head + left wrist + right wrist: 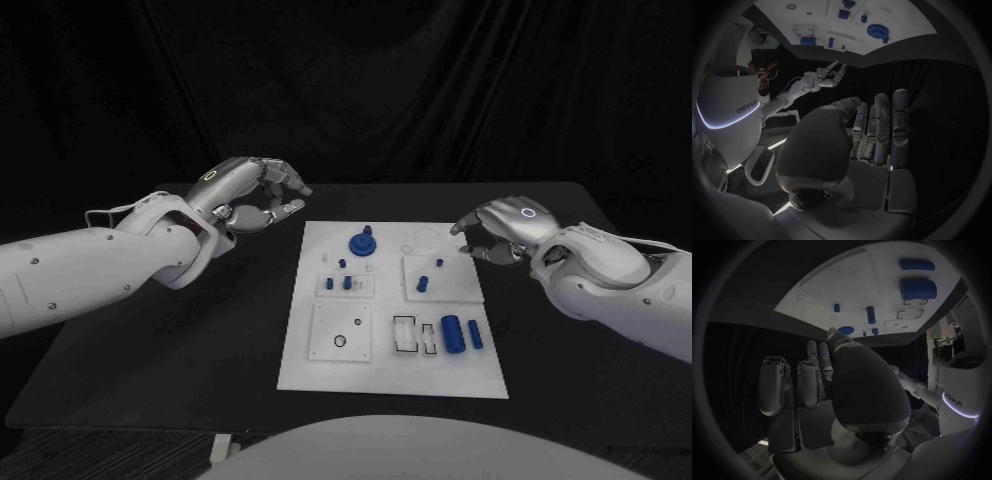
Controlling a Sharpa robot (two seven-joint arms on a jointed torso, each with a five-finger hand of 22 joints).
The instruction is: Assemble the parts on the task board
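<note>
The left hand (248,190) is hovering above the black worktop (173,340) at about ten o'clock from the task board (392,310), just off the board's far left corner and touching nothing. Its fingers (879,130) are lying side by side, loosely curled and apart from the thumb, and nothing is sitting between them.

The task board is lying flat in the middle of the worktop. At its twelve o'clock end a round blue part with a peg just behind it is standing upright. Just below it, toward the board's left side, several small blue pegs (340,281) are standing in their holes, and two more blue pegs are standing at about one to two o'clock from the board's centre. Toward four o'clock a thick blue cylinder (451,333) is lying on its side, with a thinner blue cylinder (475,334) lying just beside it on the right. Next to them, two rectangular outlined slots (407,333) are showing.

The right hand (498,230) is hanging at about two o'clock from the board, over its far right corner, clear of the surface. Its fingers (804,382) are bent downward and slightly apart, holding nothing.
</note>
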